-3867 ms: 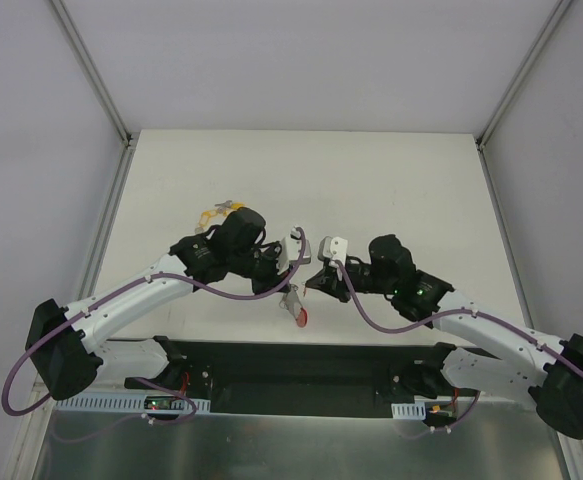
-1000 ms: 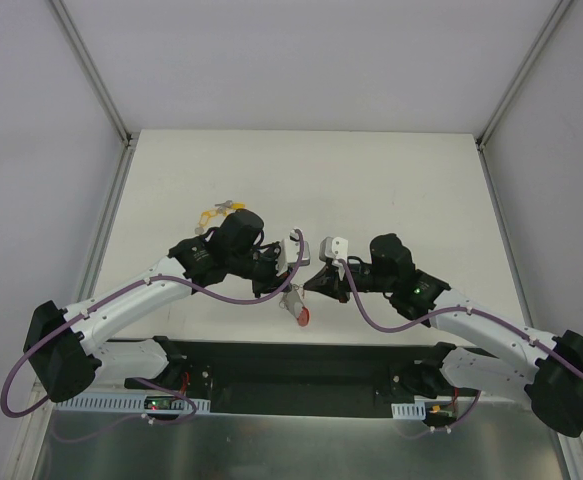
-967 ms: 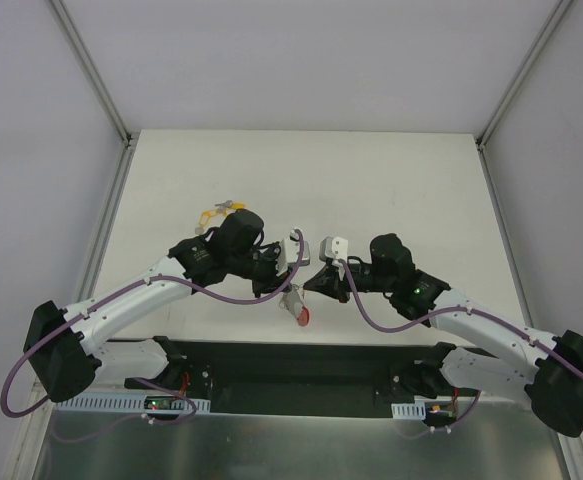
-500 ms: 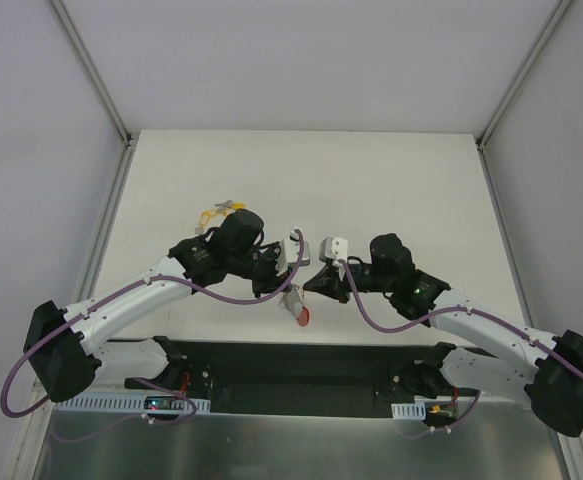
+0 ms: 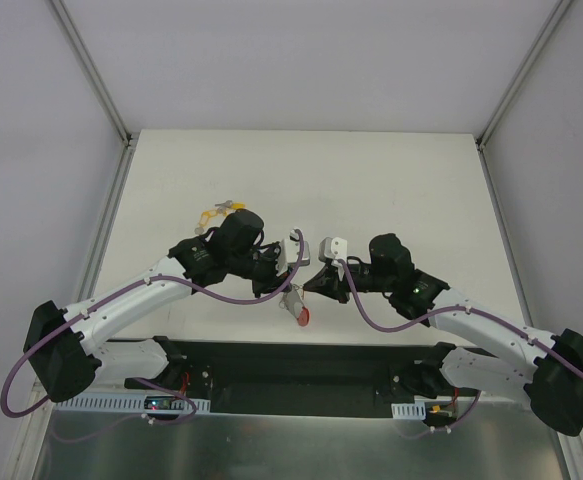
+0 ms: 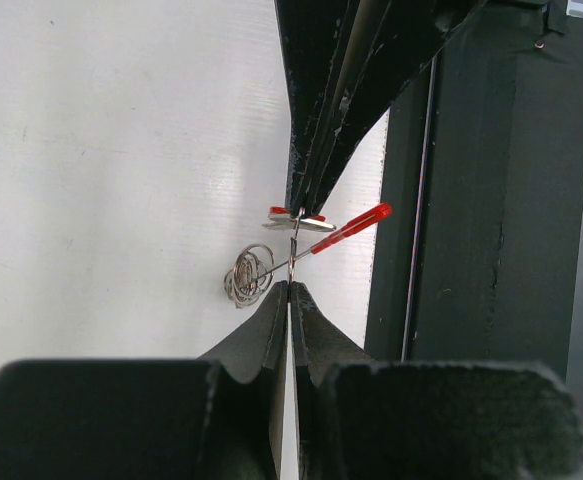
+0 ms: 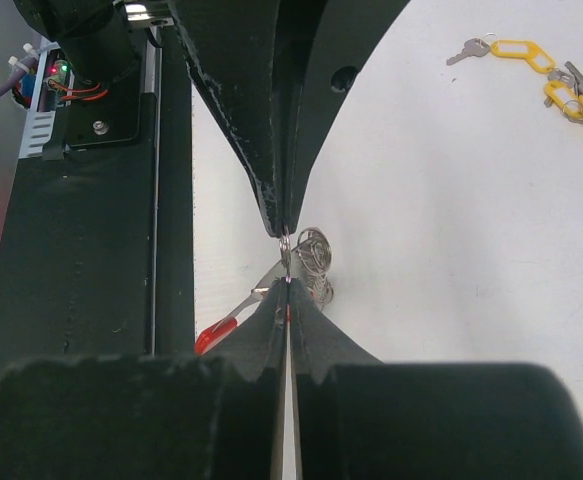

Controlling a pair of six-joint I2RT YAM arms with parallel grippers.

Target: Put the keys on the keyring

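Note:
My left gripper (image 6: 291,287) and right gripper (image 7: 286,284) meet tip to tip above the table's near edge, both shut. Each pinches one side of a thin metal loop (image 7: 285,250) seen edge-on between them. This loop belongs to the keyring, whose silvery coil (image 6: 249,274) and red plastic part (image 6: 355,225) hang beside the tips. From above, the red part (image 5: 300,316) shows just below the left gripper (image 5: 299,268) and right gripper (image 5: 317,275). The keys (image 7: 524,50), with yellow tags, lie loose on the table behind the left arm (image 5: 221,211).
A black base rail (image 5: 301,365) runs along the table's near edge, right under the keyring. White walls with metal posts close in the white table (image 5: 371,180) on three sides.

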